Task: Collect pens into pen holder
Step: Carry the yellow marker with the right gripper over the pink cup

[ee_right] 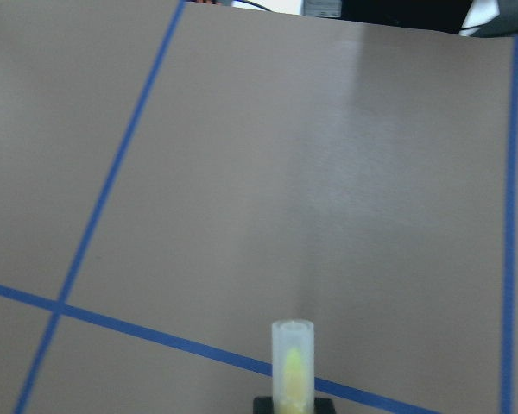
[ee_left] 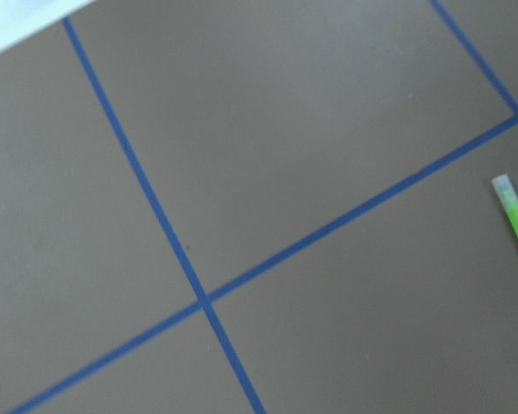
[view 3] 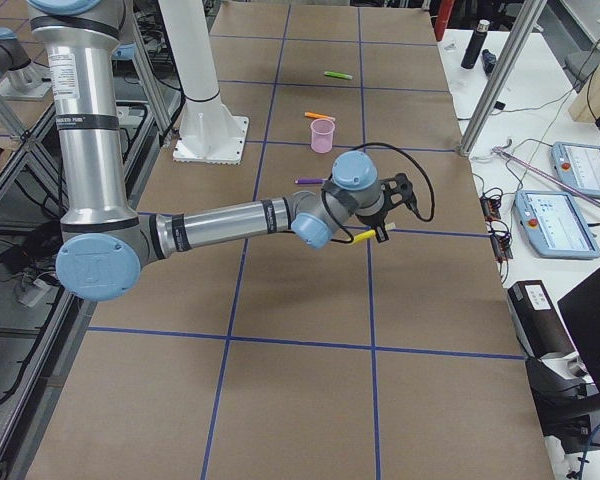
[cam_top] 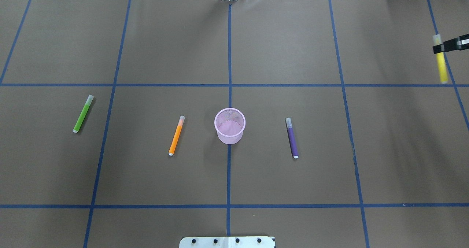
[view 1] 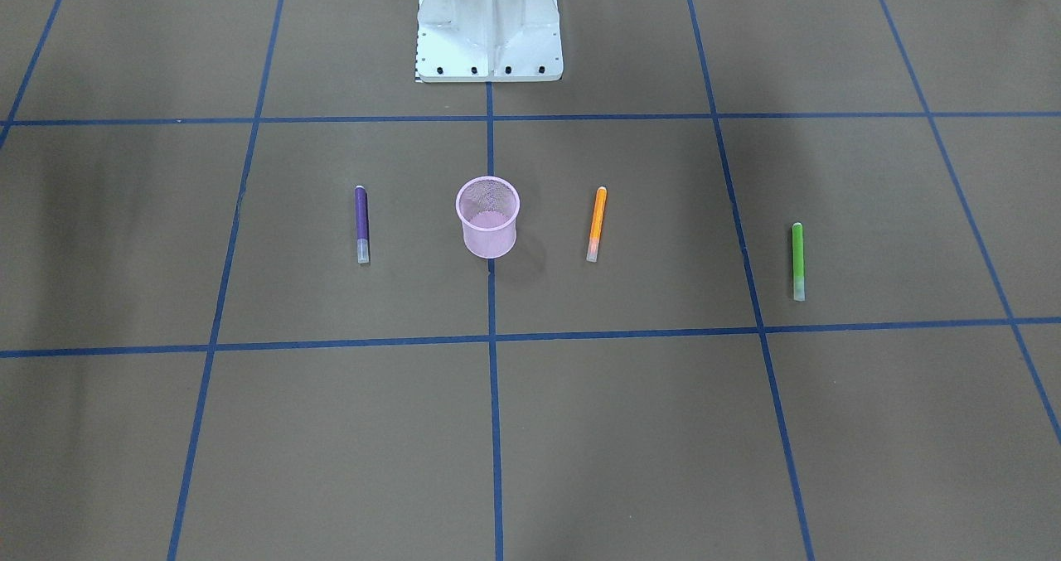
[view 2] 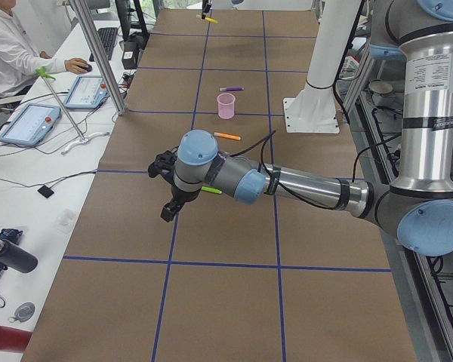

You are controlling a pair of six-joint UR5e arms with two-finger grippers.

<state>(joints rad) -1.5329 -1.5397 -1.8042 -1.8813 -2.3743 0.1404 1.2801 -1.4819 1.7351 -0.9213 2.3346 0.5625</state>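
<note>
Silver arm tubes (view 2: 309,188), pale-blue joint caps (view 2: 198,147), white pedestal (view 1: 489,26)

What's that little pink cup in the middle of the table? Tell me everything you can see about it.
The pen holder is a small round cup of pink-lilac wire mesh, narrowing slightly toward its base. It stands upright, open end up, and looks empty: its bottom shows through the rim. It sits on a blue tape line of the brown table, between the orange pen and the purple pen, apart from both. Only the table touches it.
</note>
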